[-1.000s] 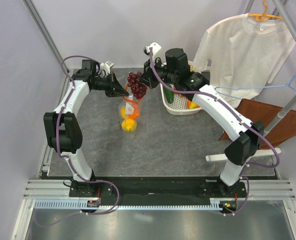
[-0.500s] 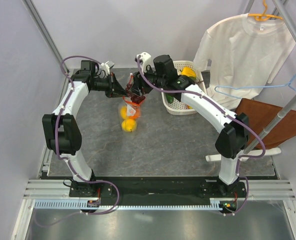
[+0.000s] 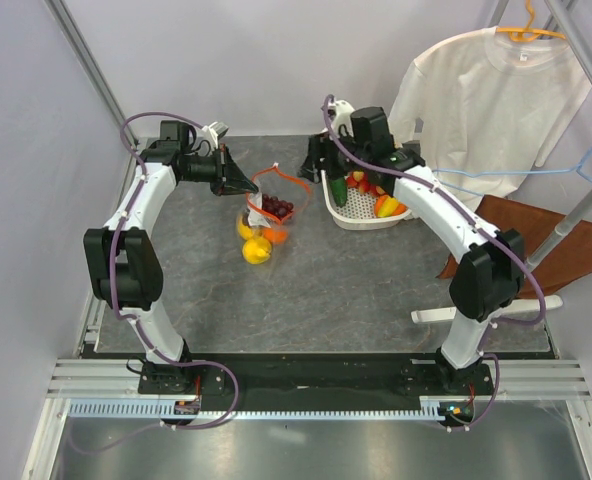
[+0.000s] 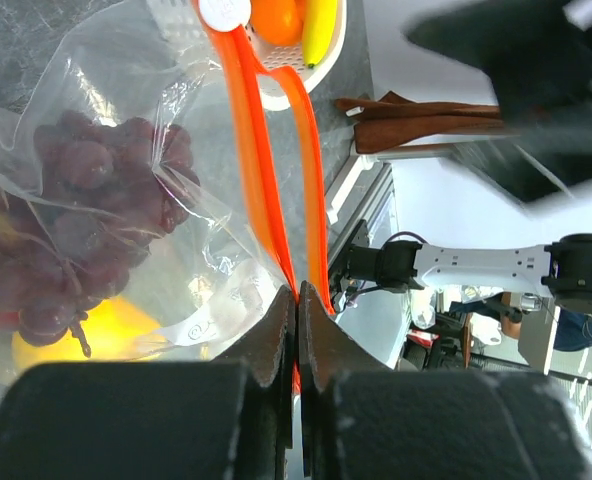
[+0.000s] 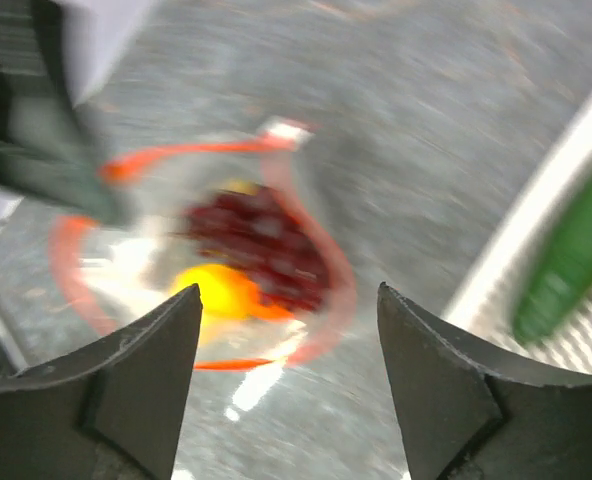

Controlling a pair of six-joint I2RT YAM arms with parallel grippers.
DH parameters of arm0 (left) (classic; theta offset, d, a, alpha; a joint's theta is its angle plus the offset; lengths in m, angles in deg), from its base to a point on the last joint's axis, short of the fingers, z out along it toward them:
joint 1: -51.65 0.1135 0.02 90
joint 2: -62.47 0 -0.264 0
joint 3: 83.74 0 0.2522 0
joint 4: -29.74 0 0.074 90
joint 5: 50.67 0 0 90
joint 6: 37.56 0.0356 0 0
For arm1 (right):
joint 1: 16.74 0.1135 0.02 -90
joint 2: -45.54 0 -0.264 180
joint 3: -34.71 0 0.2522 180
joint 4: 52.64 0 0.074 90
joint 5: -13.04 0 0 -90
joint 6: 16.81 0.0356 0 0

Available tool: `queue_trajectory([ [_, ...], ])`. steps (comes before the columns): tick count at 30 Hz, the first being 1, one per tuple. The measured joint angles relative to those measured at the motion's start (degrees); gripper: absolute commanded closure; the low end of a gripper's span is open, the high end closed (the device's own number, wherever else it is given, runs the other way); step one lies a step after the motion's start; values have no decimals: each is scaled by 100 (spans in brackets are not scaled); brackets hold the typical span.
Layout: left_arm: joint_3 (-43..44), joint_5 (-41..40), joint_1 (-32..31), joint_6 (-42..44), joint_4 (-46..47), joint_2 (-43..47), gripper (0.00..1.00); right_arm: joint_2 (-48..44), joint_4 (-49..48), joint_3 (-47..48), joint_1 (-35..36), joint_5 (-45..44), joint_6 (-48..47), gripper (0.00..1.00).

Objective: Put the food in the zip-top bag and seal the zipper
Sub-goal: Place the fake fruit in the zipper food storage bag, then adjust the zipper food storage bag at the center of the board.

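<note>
Grape bunch (image 3: pixel 276 207) now lying inside the zip-top bag (image 3: pixel 264 222), no longer carried above its mouth as a second ago; yellow and orange fruits (image 3: pixel 257 250) show through the plastic below. Right gripper (image 5: pixel 288 298), fingers wide apart and empty, has drawn back toward the white basket (image 3: pixel 361 224). Left gripper (image 4: pixel 296 300) pinches the zipper (image 4: pixel 258 170), mouth held open.

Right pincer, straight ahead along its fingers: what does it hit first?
Most likely the open mouth of the bag, framed between the open fingers of the right pincer. Just inside its orange strip sit the grapes. The picture is blurred, so the gap is unclear.
</note>
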Motion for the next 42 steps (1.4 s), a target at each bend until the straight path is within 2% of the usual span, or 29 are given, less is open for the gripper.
queue_trajectory([
  [4, 0, 59, 15, 4, -15, 0, 98, 46, 125, -463, -415, -92, 66, 27],
  [11, 0, 59, 20, 46, -37, 0, 98, 498, 273, -623, -291, 46, 151, 31],
  [12, 0, 57, 20, 46, -39, 0, 98, 575, 275, -616, -273, 85, 173, 35],
  [13, 0, 57, 20, 48, -39, 2, 98, 649, 275, -603, -264, 136, 195, 44],
  [14, 0, 57, 20, 50, -39, 2, 98, 723, 280, -581, -262, 175, 212, 57],
  [15, 0, 55, 20, 55, -42, 2, 98, 793, 284, -553, -264, 214, 238, 88],
  [16, 0, 50, 20, 63, -42, 4, 98, 861, 282, -522, -267, 278, 262, 100],
  [21, 4, -297, 20, 175, -221, 81, 98, 942, 313, -391, -269, 616, 457, 100],
  [24, 240, -1196, 17, 415, -638, 282, 98, 844, 424, -197, -267, 765, 481, 100],
  [28, 999, -2533, 13, 894, -1250, 599, 98, 505, 719, 70, -254, 839, 466, 100],
  [32, 1193, -3147, -210, 1349, -1624, 1043, 98, 289, 804, 365, -212, 933, 444, 100],
  [37, 876, -3357, -791, 1700, -1836, 1346, 98, 472, 966, 592, -85, 907, 289, 100],
  [42, 426, -3353, -992, 1687, -1941, 997, 98, 1130, 1167, 1003, 114, 767, 42, 91],
])
